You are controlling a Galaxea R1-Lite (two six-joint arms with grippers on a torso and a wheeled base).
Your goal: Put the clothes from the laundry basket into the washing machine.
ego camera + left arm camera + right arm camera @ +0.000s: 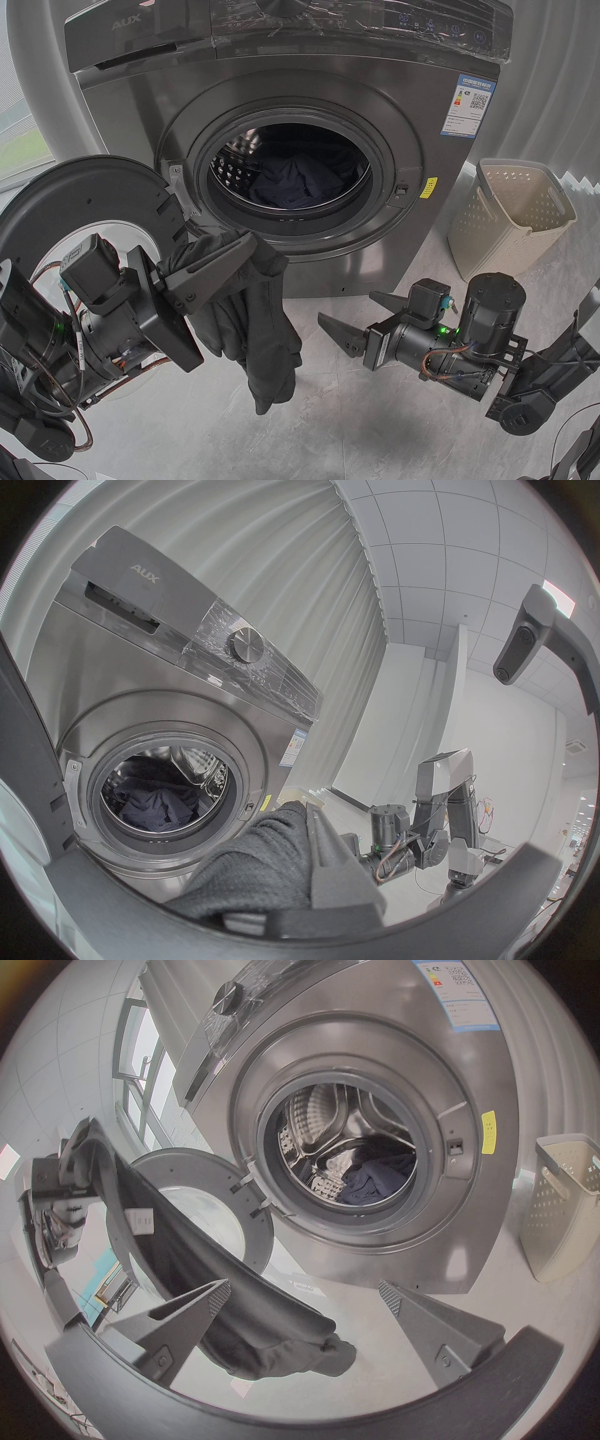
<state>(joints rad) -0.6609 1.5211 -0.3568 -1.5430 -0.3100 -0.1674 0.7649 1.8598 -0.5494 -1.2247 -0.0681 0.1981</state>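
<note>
1 dark garment (pixel 250 331) in left pincer (pixel 249 249)

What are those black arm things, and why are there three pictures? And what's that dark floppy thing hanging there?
Those are a robot's two arms. Each one ends in a tool, a sort of pincher with two fingers. One picture looks down from a camera on the robot's head. The other two come from small cameras on its wrists, so you see the same washing machine from three places. The left tool is pinching a dark piece of clothing, which hangs down in front of the machine, next to its open door. The right tool is open and holds nothing. Some dark blue clothing lies inside the drum. A pale laundry basket stands on the grey floor, on the robot's right of the machine.
</note>
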